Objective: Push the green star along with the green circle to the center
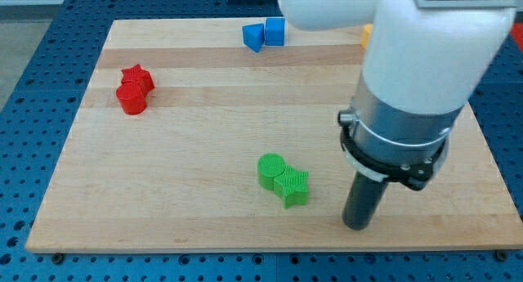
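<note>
Near the bench's [98,192] bottom edge, green circle [270,169] and green star [292,186] sit touching. My tip [356,226] stands just right of them, probably lining up a push. No gripper here, so nothing spread or pinching.

**Green pair low on the board**

The green circle [271,169] and the green star [292,186] are 2 flat-topped blocks of the same bright green, both lying flat on the wooden board. They touch, with the circle toward the view's upper left of the star. The pair sits below the board's middle, toward the view's bottom, slightly right of the midline.
</note>
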